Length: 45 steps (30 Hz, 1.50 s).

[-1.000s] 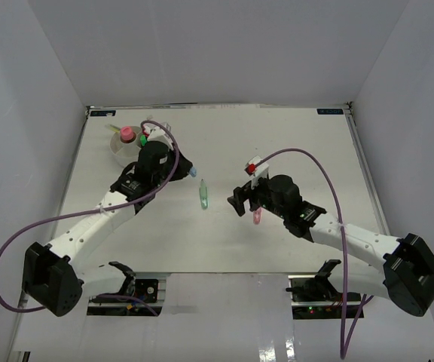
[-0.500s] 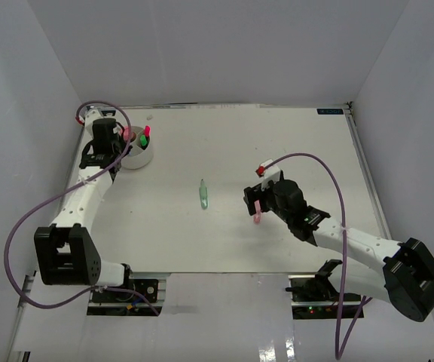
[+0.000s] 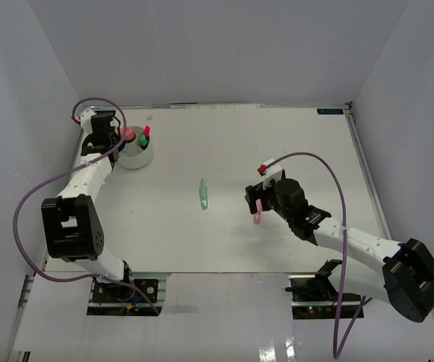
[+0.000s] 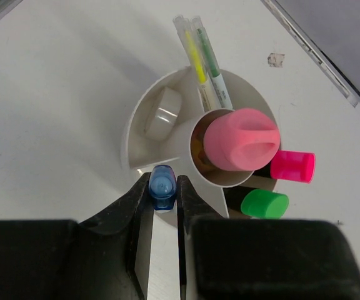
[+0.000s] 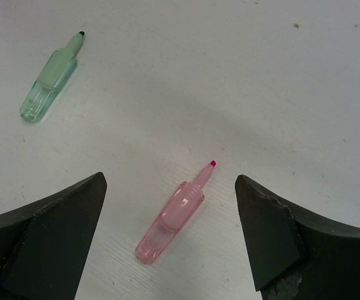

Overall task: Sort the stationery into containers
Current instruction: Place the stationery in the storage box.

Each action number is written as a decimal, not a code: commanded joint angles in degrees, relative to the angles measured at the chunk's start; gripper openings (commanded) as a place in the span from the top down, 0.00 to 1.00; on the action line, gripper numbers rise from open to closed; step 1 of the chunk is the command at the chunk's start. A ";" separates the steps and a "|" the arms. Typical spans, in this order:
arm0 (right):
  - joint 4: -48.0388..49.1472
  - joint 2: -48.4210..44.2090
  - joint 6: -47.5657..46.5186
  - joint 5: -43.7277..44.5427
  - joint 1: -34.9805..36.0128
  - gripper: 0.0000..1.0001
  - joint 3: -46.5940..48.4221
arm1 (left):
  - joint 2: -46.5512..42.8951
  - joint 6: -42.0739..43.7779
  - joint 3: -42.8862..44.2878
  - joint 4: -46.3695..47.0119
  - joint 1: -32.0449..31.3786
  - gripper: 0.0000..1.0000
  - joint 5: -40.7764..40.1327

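The round white organiser cup [image 3: 136, 157] stands at the table's far left; in the left wrist view [image 4: 144, 119] it holds a pink tube [image 4: 241, 139], two thin pens [image 4: 205, 59], a clear tape roll [image 4: 162, 114], a pink-capped marker [image 4: 292, 166] and a green-capped marker [image 4: 264, 204]. My left gripper [image 4: 163, 187] is shut on a blue-capped marker [image 4: 162, 185], upright at the cup's rim. My right gripper [image 5: 170, 200] is open above a pink marker [image 5: 174, 215] lying on the table [image 3: 257, 214]. A pale green marker [image 3: 203, 195] lies mid-table, also in the right wrist view [image 5: 50, 79].
White walls enclose the table on three sides. A purple cable [image 3: 44, 196] loops off the left arm over the table's left edge. Another cable [image 3: 330, 188] arcs over the right arm. The arm bases sit at the near edge.
My left arm has swung from mid-table to the cup at the far left, carrying the blue-capped marker. My right gripper has shifted slightly and stays over the pink marker.
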 commanded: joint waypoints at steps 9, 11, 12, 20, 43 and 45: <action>3.08 -0.64 -0.11 -0.98 -0.69 0.10 -0.65 | 2.44 -3.13 1.66 3.83 0.20 0.75 1.30; 3.08 -0.46 -0.11 -0.98 -0.78 0.10 -0.74 | 2.44 -3.48 1.49 3.74 0.20 0.74 1.30; 3.08 -0.38 -0.11 -1.06 -0.69 0.10 -0.74 | 2.36 -3.57 1.22 3.74 0.20 0.73 1.30; 3.08 -0.38 -0.02 -1.50 -0.87 0.10 -0.74 | 2.88 -3.40 0.08 3.65 0.20 0.63 1.47; -6.32 4.09 9.20 5.79 -1.66 0.06 2.07 | -20.12 7.41 -4.13 -2.93 0.20 0.04 10.95; -7.37 5.07 10.61 5.44 -1.75 0.05 2.07 | -22.94 8.99 -7.28 -3.46 0.20 0.02 16.29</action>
